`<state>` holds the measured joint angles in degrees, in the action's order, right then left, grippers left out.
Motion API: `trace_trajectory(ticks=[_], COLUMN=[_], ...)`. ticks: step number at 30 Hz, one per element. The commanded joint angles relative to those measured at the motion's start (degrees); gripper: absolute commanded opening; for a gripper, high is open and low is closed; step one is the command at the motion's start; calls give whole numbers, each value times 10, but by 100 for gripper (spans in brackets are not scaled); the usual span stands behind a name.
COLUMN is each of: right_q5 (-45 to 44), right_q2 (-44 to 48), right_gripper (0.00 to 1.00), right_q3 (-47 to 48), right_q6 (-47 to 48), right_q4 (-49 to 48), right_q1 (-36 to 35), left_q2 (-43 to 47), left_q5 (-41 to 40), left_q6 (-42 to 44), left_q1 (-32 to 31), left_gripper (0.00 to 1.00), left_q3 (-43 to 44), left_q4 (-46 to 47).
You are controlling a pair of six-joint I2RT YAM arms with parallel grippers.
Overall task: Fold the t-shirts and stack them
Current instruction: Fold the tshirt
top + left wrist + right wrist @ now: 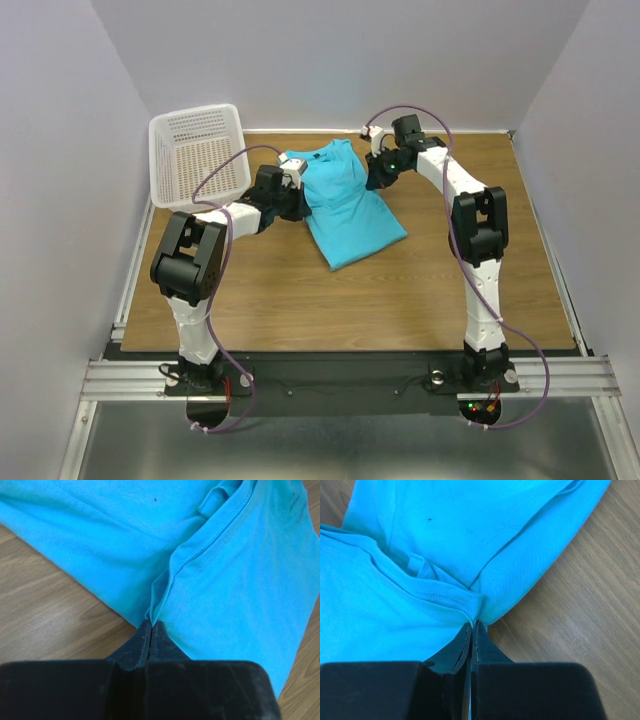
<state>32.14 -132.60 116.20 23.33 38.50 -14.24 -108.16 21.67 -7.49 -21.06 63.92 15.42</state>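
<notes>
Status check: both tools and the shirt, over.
Left tool shut on shirt, left side. Right tool shut on it, right side. It lies on table. Nothing in way; basket far left, apart.

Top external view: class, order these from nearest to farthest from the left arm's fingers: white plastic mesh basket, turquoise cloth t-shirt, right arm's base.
1. Turquoise cloth t-shirt: mid-table, pinched in the left arm's fingers.
2. White plastic mesh basket: far-left corner, upright.
3. Right arm's base: near edge, right side.
</notes>
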Motion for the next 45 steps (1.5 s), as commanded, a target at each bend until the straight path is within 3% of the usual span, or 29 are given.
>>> trace_trajectory(ticks=[1, 6, 9, 14, 15, 17, 21, 28, 33, 34, 36, 45], right_q5=[1, 15, 11, 6, 1, -5, -11, 1, 2, -1, -13, -29], right_q2=[25, 31, 35, 30, 29, 27, 28, 19, 7, 8, 18, 44], right_gripper=[1, 1, 17, 29, 37, 43, 47, 35, 17, 8, 1, 1], right_q3=[9, -10, -21, -15, -11, -7, -5, -6, 5, 6, 3, -14], right_q6=[1, 13, 18, 14, 13, 10, 11, 4, -2, -2, 0, -4], right_q4=[-13, -12, -12, -12, -12, -12, -13, -12, -11, -11, -13, -18], right_q1=[4, 4, 5, 4, 4, 4, 4, 5, 4, 5, 4, 27], left_q2=[-6, -7, -6, -15, -18, -20, -23, -29, -28, -26, -23, -23], left_q5=[7, 8, 14, 24, 26, 27, 29, 31, 32, 32, 30, 36], left_q6=[15, 18, 19, 23, 23, 23, 23, 26, 27, 27, 30, 39], left_q1=[-2, -1, -1, -1, -1, -2, -2, -1, -1, -1, -1, -1], left_gripper=[0, 0, 0, 0, 0, 0, 0, 0, 0, 0, 0, 0], left_q3=[40, 39, 35, 36, 37, 38, 44, 52, 52, 52, 52, 59], left_q4=[0, 7, 13, 10, 10, 9, 7, 3, 2, 1, 3, 11])
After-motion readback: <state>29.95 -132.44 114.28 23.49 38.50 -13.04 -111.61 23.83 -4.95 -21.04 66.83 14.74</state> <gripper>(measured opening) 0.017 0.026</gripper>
